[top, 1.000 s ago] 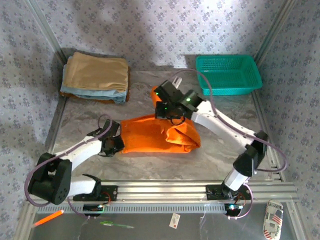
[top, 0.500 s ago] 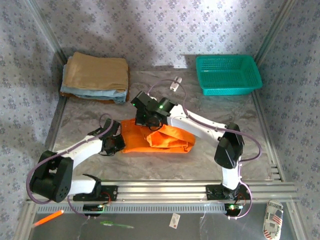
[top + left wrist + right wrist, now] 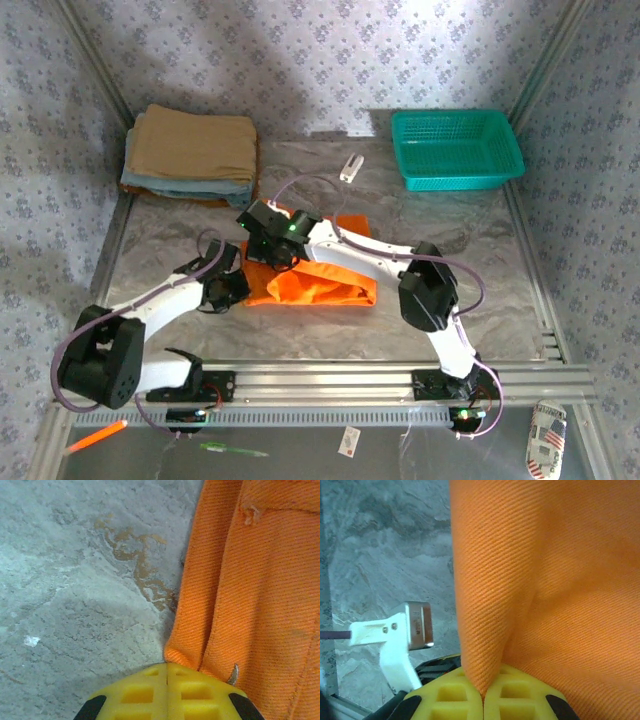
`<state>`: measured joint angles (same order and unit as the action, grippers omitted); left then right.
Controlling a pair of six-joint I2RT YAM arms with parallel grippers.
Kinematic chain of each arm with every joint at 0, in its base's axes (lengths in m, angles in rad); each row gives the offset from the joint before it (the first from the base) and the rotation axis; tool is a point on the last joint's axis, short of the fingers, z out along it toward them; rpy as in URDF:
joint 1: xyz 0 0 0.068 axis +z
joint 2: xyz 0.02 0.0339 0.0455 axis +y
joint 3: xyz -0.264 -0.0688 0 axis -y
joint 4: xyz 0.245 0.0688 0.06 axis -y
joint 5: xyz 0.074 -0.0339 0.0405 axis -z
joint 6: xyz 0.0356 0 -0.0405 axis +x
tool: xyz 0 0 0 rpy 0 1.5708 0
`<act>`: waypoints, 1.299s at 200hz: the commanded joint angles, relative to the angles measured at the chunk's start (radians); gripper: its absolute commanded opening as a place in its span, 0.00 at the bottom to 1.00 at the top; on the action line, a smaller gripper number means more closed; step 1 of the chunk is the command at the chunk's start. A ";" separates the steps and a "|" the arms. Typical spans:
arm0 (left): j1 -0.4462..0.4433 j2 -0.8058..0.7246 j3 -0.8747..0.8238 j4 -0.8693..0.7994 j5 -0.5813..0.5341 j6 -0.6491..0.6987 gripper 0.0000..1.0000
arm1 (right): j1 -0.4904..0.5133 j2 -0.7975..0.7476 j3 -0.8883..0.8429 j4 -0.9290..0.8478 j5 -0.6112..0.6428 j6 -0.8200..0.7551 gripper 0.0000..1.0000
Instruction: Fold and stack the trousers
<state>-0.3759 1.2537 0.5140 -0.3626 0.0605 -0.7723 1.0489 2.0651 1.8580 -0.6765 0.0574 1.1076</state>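
Top external view: the bright orange soft fabric trousers (image 3: 318,288) are lying bunched in a partly folded heap on the grey marbled desk (image 3: 460,250), just ahead of the 2 arm bases. Their long axis is running left to right across the desk.

The left fingers (image 3: 137,694) are sitting at the heap's left end. The right arm is stretching over the cloth from the right, so the right fingers (image 3: 517,692) are also working at that left end, on its far side.

Left wrist view: the yellow pads are pressing together, with a folded corner of the trousers meeting their tips. Whether any cloth is caught between them cannot be told.

Right wrist view: the yellow pads are pinching a ridge of orange cloth that is running down into the seam between them.

Both sets of fingers are therefore crowding 1 end, and the rest of the cloth is trailing away to the right of them.

The folded tan cloth (image 3: 195,145), resting on a folded light blue cloth (image 3: 175,187), is waiting at the far-left corner. That stack is lying nearer the left arm. The teal plastic mesh basket (image 3: 457,150) is standing at the far right.
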 commanded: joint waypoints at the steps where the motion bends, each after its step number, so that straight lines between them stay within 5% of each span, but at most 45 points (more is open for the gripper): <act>1: 0.014 -0.028 -0.050 0.026 0.053 -0.031 0.00 | 0.032 0.008 0.032 0.120 -0.040 0.081 0.00; 35: 0.072 -0.165 -0.067 -0.072 0.047 -0.068 0.10 | 0.061 0.053 0.097 0.156 -0.044 0.129 0.03; 53: 0.113 -0.290 -0.067 -0.174 0.044 -0.103 0.32 | 0.062 0.061 0.125 0.141 -0.049 0.137 0.35; 70: 0.143 -0.426 -0.068 -0.276 0.026 -0.133 0.45 | 0.056 0.041 0.109 0.153 -0.053 0.163 0.44; 109: 0.187 -0.655 -0.066 -0.438 0.036 -0.213 0.48 | 0.032 -0.059 0.038 0.186 -0.047 0.149 0.51; 139: 0.187 -0.664 0.033 -0.486 0.046 -0.155 0.47 | -0.026 -0.196 -0.059 0.101 -0.002 0.012 0.51; 163: 0.163 -0.558 0.176 -0.499 0.063 -0.067 0.45 | -0.130 -0.303 -0.168 -0.058 0.016 -0.144 0.47; 176: 0.113 -0.484 0.242 -0.482 0.063 -0.049 0.44 | -0.199 -0.353 -0.258 -0.089 -0.003 -0.211 0.36; 209: -0.186 -0.327 0.301 -0.383 -0.091 -0.126 0.37 | -0.340 -0.403 -0.455 -0.036 -0.124 -0.327 0.09; 260: -0.296 -0.319 0.093 -0.244 -0.128 -0.229 0.17 | -0.287 -0.361 -0.634 0.032 -0.221 -0.400 0.00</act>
<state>-0.6594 0.9642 0.7055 -0.6518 -0.0116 -0.9463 0.7055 1.7042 1.3140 -0.6662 -0.0875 0.7681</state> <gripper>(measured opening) 0.217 0.055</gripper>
